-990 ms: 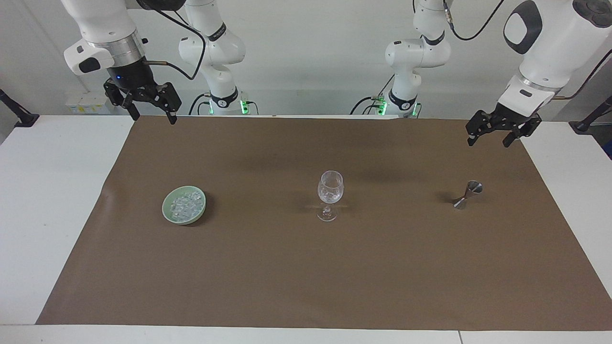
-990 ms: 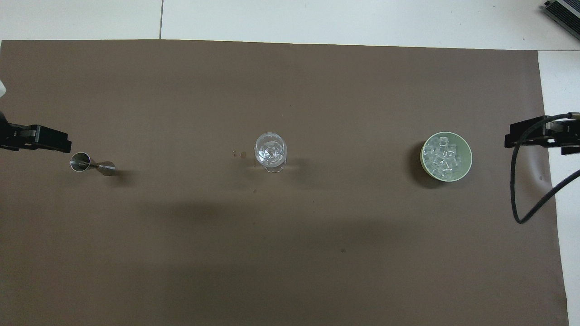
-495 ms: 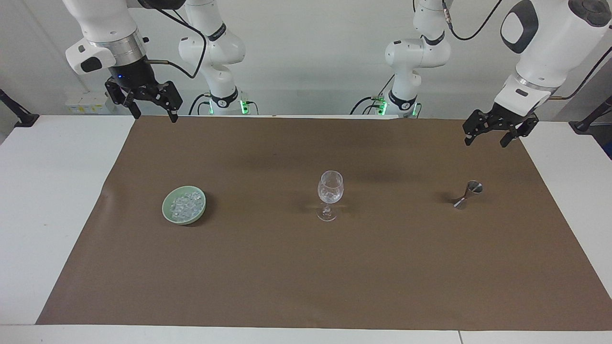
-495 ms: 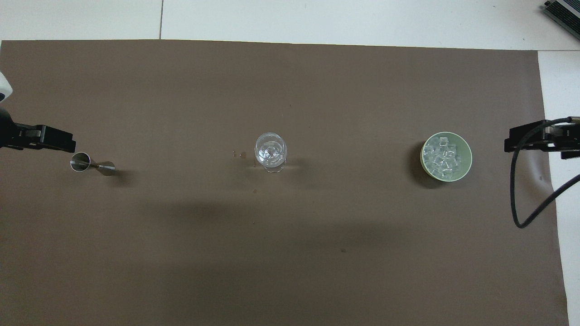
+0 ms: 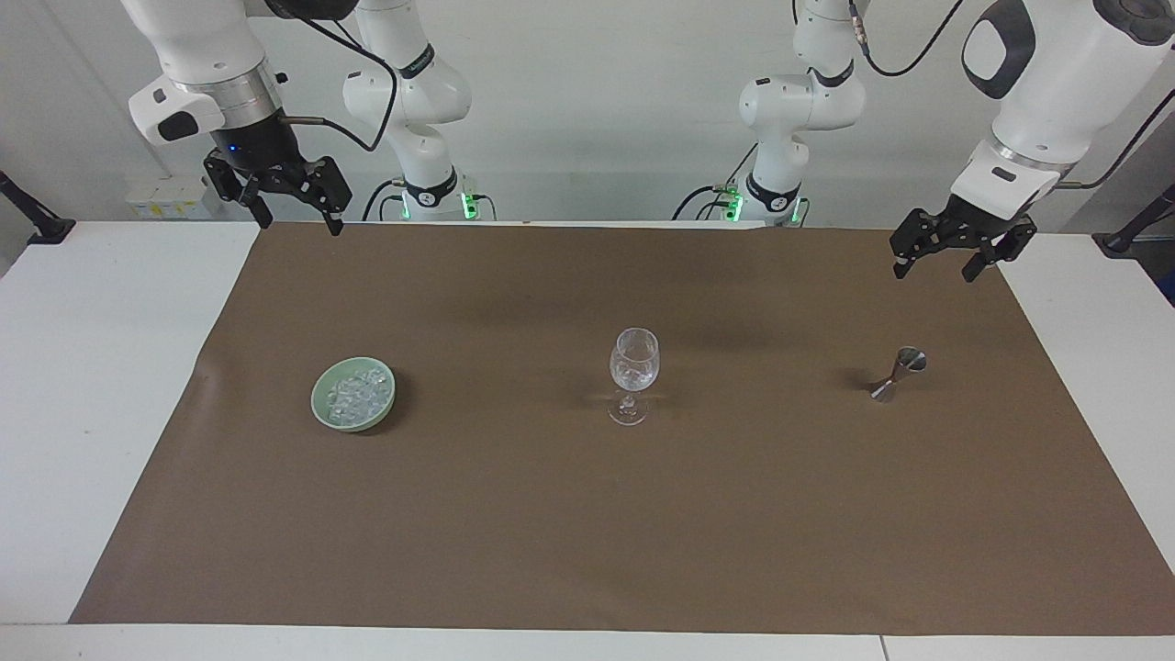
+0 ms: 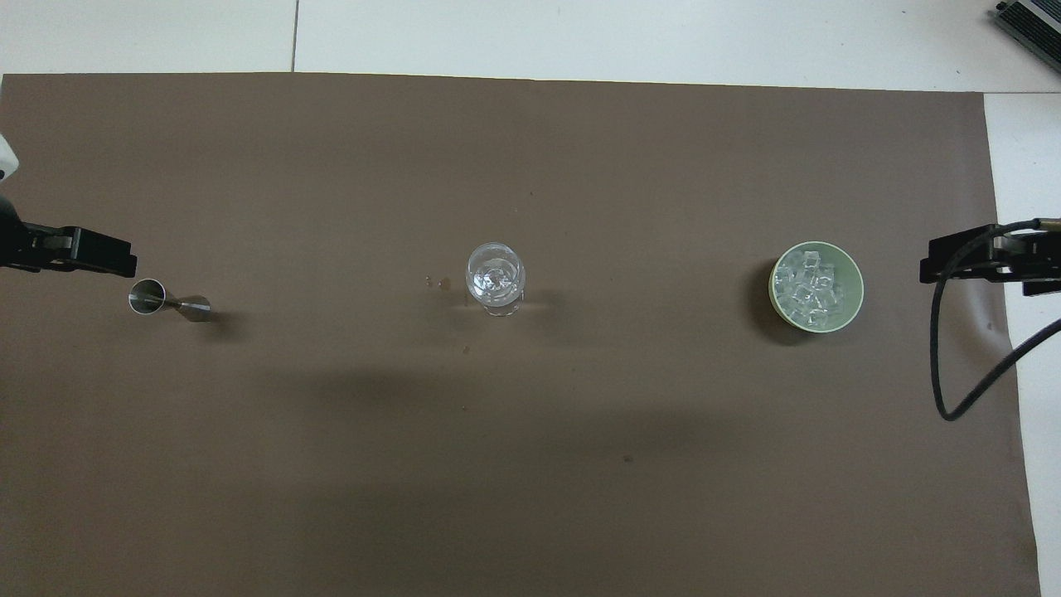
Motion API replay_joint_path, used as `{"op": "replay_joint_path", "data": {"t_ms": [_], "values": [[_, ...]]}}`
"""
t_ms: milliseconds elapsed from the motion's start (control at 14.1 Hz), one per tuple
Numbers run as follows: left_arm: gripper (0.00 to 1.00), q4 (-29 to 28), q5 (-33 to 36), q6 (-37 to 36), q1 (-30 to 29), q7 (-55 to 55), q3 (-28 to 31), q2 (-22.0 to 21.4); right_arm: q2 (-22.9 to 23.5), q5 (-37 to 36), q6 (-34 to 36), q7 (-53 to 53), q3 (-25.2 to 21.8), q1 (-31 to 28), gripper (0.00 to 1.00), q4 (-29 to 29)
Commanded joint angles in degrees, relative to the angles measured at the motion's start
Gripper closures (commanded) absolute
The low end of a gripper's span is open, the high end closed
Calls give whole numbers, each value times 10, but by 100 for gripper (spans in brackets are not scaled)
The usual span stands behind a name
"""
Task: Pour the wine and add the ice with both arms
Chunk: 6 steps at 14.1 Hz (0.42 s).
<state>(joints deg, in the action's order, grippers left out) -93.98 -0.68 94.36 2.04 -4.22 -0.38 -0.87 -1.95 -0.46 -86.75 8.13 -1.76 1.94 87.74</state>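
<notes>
— Why is everything sitting in one row on the brown-covered counter [image 5: 587, 551]?

— So each arm is getting its own thing, I'd say: the clear ice chunks [image 5: 356, 393] are lying in the pale green bowl [image 5: 323, 406] toward the right arm's end, the small steel jigger [image 5: 898, 373] toward the left arm's, the stemmed wine glass [image 5: 633, 372] between.

— And the arms?

— Both are hanging raised, the right gripper [image 5: 290, 213] and left gripper [image 5: 944, 260] spread and empty.

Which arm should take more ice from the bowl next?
Right, probably. The right gripper hangs open at the end of the table where the bowl of ice sits; the left gripper hangs open near the jigger.
</notes>
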Motion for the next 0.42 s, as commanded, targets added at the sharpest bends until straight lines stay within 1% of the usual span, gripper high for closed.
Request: {"op": "replay_joint_path", "data": {"t_ms": [0,353], "values": [[0,13,12,-16,8,0,6,3,-23,12,-4,-15,-3,-4,0,29],[0,14,13,-17,10,1,6,4,-24,12,-2,-15,-5,-4,0,30]]}}
